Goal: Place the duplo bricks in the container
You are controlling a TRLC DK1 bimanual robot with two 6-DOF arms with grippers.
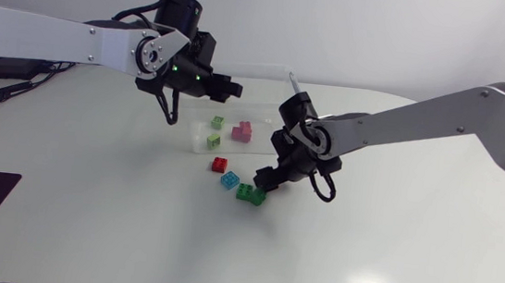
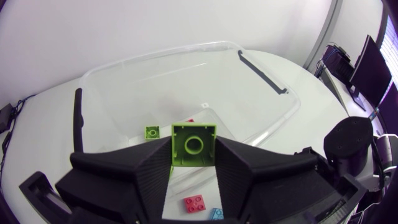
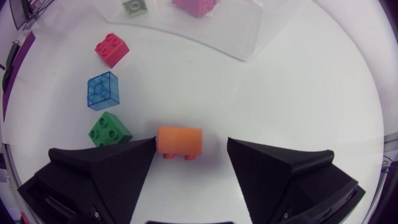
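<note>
Container [image 2: 273,115] under left claw [image 2: 194,158], which clamps lime brick [image 2: 194,140]; right claw [image 3: 191,152] wide, orange brick [image 3: 180,140] between fingers.

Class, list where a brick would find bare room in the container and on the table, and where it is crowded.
Free: the container floor beyond the pink brick, and the table from the red brick to its near edge. Crowded: the red brick, blue brick and green brick beside the right gripper.

light: bright, even | shadows: faint, soft | wrist views: edges curved
</note>
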